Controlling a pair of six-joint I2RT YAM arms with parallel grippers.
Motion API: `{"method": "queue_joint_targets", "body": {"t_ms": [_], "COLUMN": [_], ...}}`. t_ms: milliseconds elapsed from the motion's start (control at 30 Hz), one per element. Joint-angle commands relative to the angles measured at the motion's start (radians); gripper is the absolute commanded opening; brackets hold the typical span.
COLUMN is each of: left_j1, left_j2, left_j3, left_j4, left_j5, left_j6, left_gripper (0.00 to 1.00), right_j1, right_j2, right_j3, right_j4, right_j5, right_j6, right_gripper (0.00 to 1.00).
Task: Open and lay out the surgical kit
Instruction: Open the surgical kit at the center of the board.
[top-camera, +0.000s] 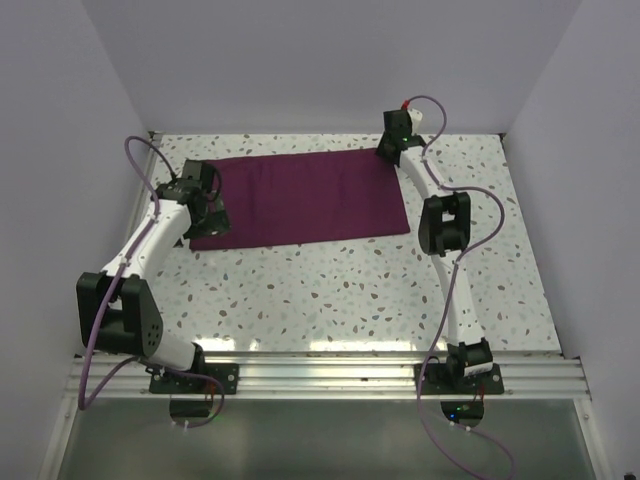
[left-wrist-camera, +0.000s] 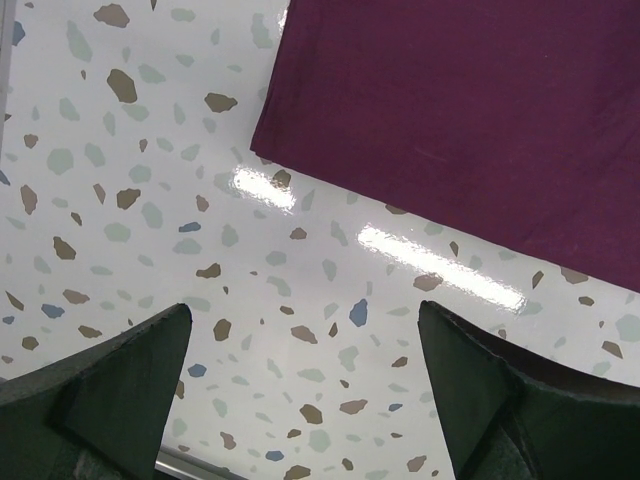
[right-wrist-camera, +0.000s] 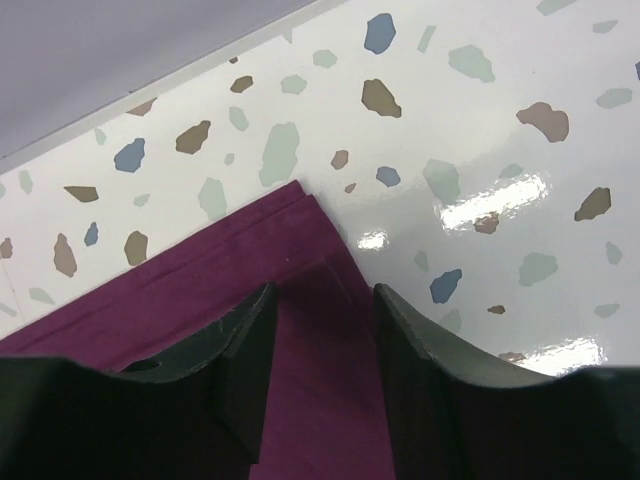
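Observation:
The dark magenta-purple cloth wrap (top-camera: 300, 195) lies spread flat on the speckled table (top-camera: 350, 290). The steel tray and the silver instruments are out of view. My left gripper (top-camera: 212, 215) is open and empty over the bare table just off the cloth's near left corner (left-wrist-camera: 262, 150); it also shows in the left wrist view (left-wrist-camera: 305, 315). My right gripper (top-camera: 388, 152) is at the cloth's far right corner. In the right wrist view (right-wrist-camera: 322, 295) its jaws stand a little apart, straddling the hemmed corner of the cloth (right-wrist-camera: 200, 280).
White walls enclose the table on the left, back and right. The back wall's base (right-wrist-camera: 150, 95) runs close behind the right gripper. An aluminium rail (top-camera: 320, 372) with the arm bases runs along the near edge.

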Motion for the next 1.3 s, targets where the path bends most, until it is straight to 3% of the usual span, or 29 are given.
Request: {"method": "queue_joint_targets", "body": {"t_ms": [0, 267, 467, 567, 600, 667, 1267], "left_j1": [-0.004, -0.003, -0.003, -0.003, -0.003, -0.003, -0.003], "left_j2": [0.01, 0.013, 0.01, 0.001, 0.001, -0.008, -0.082], "left_j3": [0.016, 0.019, 0.007, 0.0, -0.001, -0.006, 0.0], "left_j4": [-0.008, -0.006, -0.001, 0.0, 0.0, 0.002, 0.031], "left_j5": [-0.004, -0.014, -0.014, -0.016, -0.016, -0.016, 0.007], "left_j6": [-0.013, 0.001, 0.004, 0.005, 0.005, 0.005, 0.019], "left_gripper": [1.0, 1.0, 1.0, 1.0, 1.0, 1.0, 1.0], "right_j1": [-0.004, -0.004, -0.006, -0.006, -0.004, -0.004, 0.006], "right_j2": [0.017, 0.043, 0.041, 0.041, 0.037, 0.029, -0.239], "right_j3": [0.031, 0.028, 0.025, 0.024, 0.025, 0.013, -0.096], "right_j4": [0.033, -0.004, -0.019, -0.031, -0.033, -0.036, -0.103], "right_j5": [0.028, 0.007, 0.004, 0.005, 0.005, 0.01, 0.051], "right_j6": [0.001, 0.003, -0.007, -0.011, -0.013, -0.019, -0.074], "right_gripper": [0.45, 0.4, 0.25, 0.13, 0.05, 0.0, 0.0]}}
